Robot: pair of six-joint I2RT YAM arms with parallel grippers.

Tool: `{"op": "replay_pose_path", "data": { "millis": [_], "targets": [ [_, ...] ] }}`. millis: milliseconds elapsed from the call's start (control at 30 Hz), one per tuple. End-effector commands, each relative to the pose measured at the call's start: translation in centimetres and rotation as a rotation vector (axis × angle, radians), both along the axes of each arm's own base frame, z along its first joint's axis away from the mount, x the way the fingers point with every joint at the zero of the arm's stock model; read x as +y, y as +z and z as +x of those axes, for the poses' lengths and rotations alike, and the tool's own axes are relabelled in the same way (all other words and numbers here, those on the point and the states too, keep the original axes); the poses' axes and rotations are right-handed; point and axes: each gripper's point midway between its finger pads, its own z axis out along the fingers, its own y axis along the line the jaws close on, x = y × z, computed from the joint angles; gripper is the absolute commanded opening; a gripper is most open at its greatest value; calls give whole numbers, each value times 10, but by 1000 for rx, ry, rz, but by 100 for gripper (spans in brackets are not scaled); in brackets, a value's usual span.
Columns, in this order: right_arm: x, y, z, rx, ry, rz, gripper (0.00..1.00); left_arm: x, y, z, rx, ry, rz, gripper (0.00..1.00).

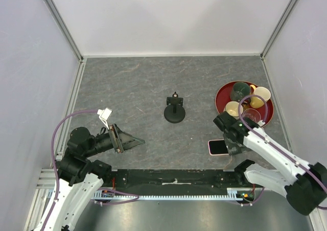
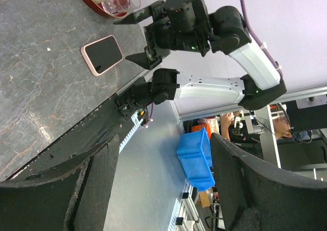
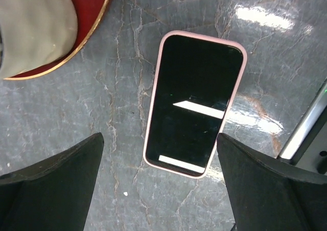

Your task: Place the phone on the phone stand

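Observation:
The phone [image 1: 217, 147], pink-cased with its black screen up, lies flat on the grey table near the front right edge. My right gripper [image 1: 235, 145] hovers over its right end, open. In the right wrist view the phone [image 3: 194, 103] lies ahead of and partly between the spread fingers of the right gripper [image 3: 159, 141], which do not touch it. The black phone stand [image 1: 174, 111] stands upright at the table's middle, with nothing on it. My left gripper [image 1: 137, 143] hangs open and empty at the front left, pointing right. The left wrist view shows the phone [image 2: 102, 54] far beyond the left gripper [image 2: 161, 190].
A red tray [image 1: 223, 90] holding several cups sits at the back right, just behind the right gripper; its rim [image 3: 94, 19] and a beige cup [image 3: 30, 26] lie close to the phone's far end. The table's black front rail [image 1: 173, 177] runs right in front of the phone.

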Motion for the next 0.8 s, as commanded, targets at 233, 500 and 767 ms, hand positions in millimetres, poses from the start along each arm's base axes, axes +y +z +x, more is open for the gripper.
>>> {"op": "replay_pose_path", "data": {
  "millis": [233, 500, 767],
  "targets": [
    [12, -44, 6, 174, -169, 127, 98, -2, 7, -2, -51, -31, -4, 78],
    [6, -65, -3, 269, -184, 139, 98, -1, 6, -2, -50, -25, -6, 78],
    [6, -67, -6, 332, -146, 138, 98, -1, 10, -4, -52, -30, -13, 78]
  ]
}}
